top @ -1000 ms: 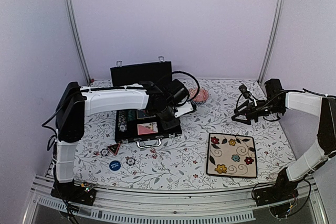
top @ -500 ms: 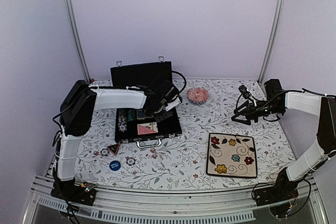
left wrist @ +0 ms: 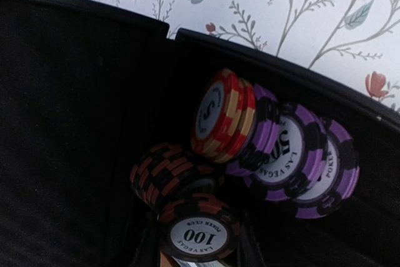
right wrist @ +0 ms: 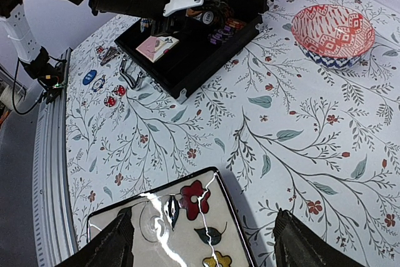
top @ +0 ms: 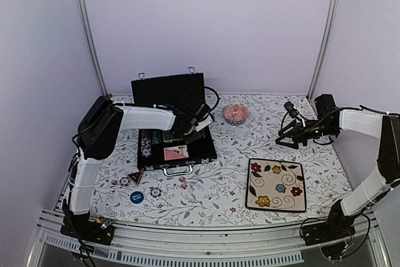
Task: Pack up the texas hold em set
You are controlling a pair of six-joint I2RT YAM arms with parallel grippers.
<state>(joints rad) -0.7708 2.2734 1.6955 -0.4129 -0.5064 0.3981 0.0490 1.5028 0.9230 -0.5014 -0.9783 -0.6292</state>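
The black case (top: 177, 149) lies open, lid (top: 167, 88) upright, with a card deck (top: 175, 152) inside. My left gripper (top: 191, 130) is down in the case's back right part. In the left wrist view it (left wrist: 199, 251) is shut on a black-and-orange "100" chip (left wrist: 197, 234), next to a black-and-orange stack (left wrist: 164, 170), a red stack (left wrist: 224, 115) and purple chips (left wrist: 294, 154). Loose chips (top: 155, 192), the blue button (top: 136, 196) and red dice (top: 183, 184) lie on the table in front of the case. My right gripper (top: 289, 136) is open and empty, above the table.
A cream flowered plate (top: 276, 184) lies at the front right, its corner below my right gripper (right wrist: 203, 242) in the right wrist view (right wrist: 169, 223). A pink patterned bowl (top: 235, 114) stands to the right of the case, also in the right wrist view (right wrist: 333, 26). Enclosure posts stand at the back.
My left gripper has drawn back to the left and lowered into the case's back right part. The right arm has not moved.
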